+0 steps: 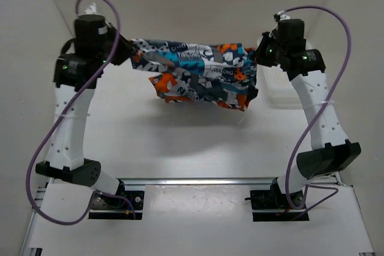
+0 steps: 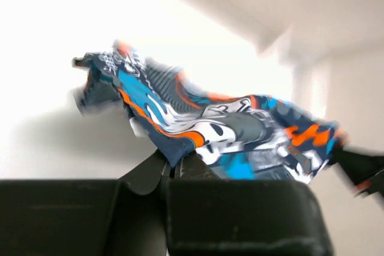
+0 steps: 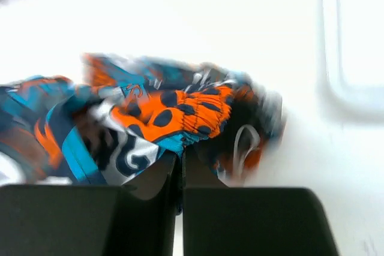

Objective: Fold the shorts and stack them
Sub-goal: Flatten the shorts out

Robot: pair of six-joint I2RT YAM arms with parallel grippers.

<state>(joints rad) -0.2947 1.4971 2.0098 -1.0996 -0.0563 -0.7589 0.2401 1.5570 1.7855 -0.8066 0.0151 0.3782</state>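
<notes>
Yep, holding the shorts (image 1: 198, 73) stretched out, clamped at opposite ends by left gripper (image 1: 132, 50) and right gripper (image 1: 260, 55).

The tabletop (image 1: 180, 148) is plain matte white. A white plastic mesh basket (image 1: 277, 87) sits directly on it at the far right, partly hidden behind the right arm. An aluminium rail (image 1: 198, 180) runs along the near edge. The shorts (image 1: 198, 76) hang above the surface, leaving a faint shadow beneath them.
</notes>
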